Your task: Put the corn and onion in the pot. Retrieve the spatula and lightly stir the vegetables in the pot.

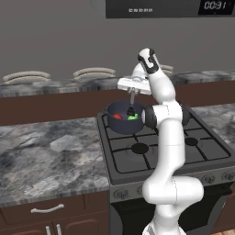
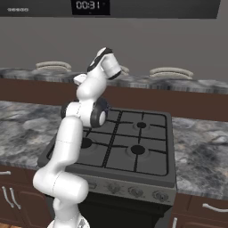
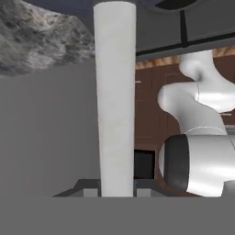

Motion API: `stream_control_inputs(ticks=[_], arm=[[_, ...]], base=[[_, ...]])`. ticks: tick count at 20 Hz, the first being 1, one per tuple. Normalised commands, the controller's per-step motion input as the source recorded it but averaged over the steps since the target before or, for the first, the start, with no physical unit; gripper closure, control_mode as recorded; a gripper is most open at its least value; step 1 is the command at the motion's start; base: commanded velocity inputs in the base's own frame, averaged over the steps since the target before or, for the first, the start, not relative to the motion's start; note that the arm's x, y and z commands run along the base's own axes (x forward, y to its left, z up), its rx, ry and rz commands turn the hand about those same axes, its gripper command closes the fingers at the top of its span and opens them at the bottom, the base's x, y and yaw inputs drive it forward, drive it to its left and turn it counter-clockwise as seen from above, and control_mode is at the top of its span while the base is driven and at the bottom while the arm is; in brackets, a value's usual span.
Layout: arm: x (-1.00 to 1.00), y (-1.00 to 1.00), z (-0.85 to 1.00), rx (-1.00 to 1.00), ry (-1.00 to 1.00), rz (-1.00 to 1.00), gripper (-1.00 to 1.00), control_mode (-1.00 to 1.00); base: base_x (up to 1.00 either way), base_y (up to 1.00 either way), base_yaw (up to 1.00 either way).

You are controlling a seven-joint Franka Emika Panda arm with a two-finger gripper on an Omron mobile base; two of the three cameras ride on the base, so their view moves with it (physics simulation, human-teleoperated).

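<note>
a black stove (image 1: 183, 153) with dark grates and four burners sits between grey marbled counters (image 1: 50, 151). its front carries a row of knobs (image 2: 133, 192). brown cabinet drawers with pale handles (image 1: 47, 209) run below. light chair backs show behind the back ledge, and a clock display (image 2: 87, 5) glows overhead.

- The white Franka arm with dark joints rises from the near edge of the scene, its lower link climbing upright to a dark elbow joint.
- From the elbow the upper link leans toward the far side, ending in a wrist bent over at the top.
- The hand lies level, extended to the left in the left base view.
- The two-finger gripper (image 1: 132, 92) points straight down, clamped on a slim light-grey shaft (image 3: 114, 96) that hangs upright between the small dark finger tips (image 3: 91, 192).
</note>
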Motion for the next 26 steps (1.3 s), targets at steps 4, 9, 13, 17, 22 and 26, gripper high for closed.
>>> stream_control_inputs(ticks=[4,9,13,17,22,26], arm=[[0.21,0.00,-0.13,0.00,0.00,0.00,1.00,-1.00],[-0.29,0.00,0.06,0.00,0.01,-0.03,1.00,-1.00],[-0.30,0.00,0.33,0.00,0.00,-0.06,1.00,-1.00],[-0.10,-0.15,0.67,0.00,-0.04,-0.06,1.00,-1.00],[-0.33,-0.05,0.16,0.00,0.03,-0.04,1.00,-1.00],[-0.42,0.00,-0.28,0.00,0.04,0.00,1.00,-1.00]], base=[[0.00,0.00,0.00],[0.00,0.00,0.00],[0.00,0.00,0.00],[0.00,0.00,0.00],[0.00,0.00,0.00],[0.00,0.00,0.00]])
